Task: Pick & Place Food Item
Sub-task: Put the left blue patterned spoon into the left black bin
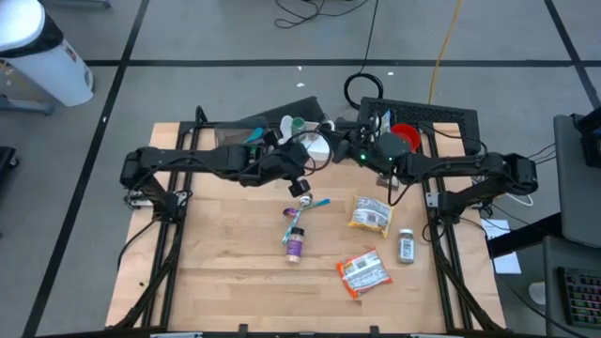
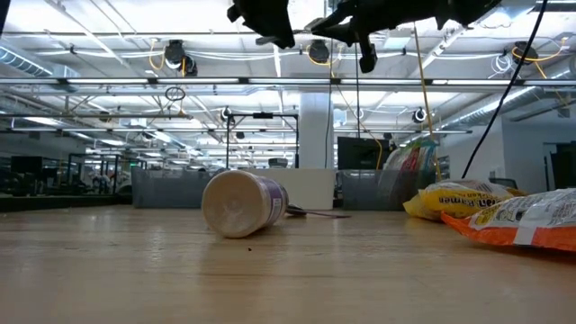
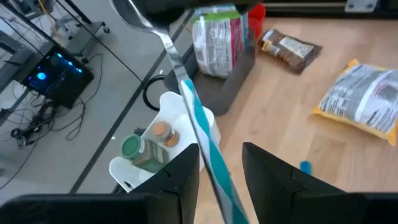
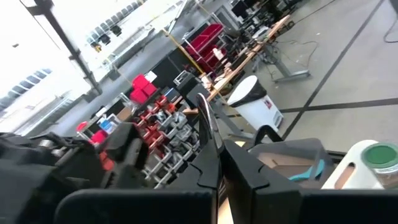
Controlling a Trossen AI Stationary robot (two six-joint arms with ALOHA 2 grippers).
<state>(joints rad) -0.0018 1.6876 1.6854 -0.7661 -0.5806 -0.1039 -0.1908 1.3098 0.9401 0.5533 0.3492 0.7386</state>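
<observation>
A metal spoon [image 3: 177, 68] with a teal handle is in the air above the table's far middle, and my left gripper [image 3: 221, 155] is part open around it. It stands over a white bin [image 3: 171, 112] of bottles. My right gripper [image 4: 224, 152] is shut, close by at the far middle [image 1: 352, 150]. The food lies nearer: a yellow bag [image 1: 369, 214], an orange packet [image 1: 363, 272], a purple cup [image 1: 295, 242] on its side and a small jar [image 1: 406, 246]. My left gripper has the spoon's teal handle [image 3: 208, 158] between its two fingers, lying along them against one finger [image 3: 186, 168]. The spoon sticks out past the fingertips, bowl end [image 3: 127, 12] farthest off, clear of the table. My right gripper: a dark shape crosses the spoon's neck; I cannot tell whether it touches.
A second blue-handled spoon [image 1: 315, 205] lies on the wood by the cup. A dark tray [image 1: 441, 117] with a red bowl [image 1: 404, 133] and a bag stands at the far right. The nearest strip of the table [image 1: 235, 282] is bare wood.
</observation>
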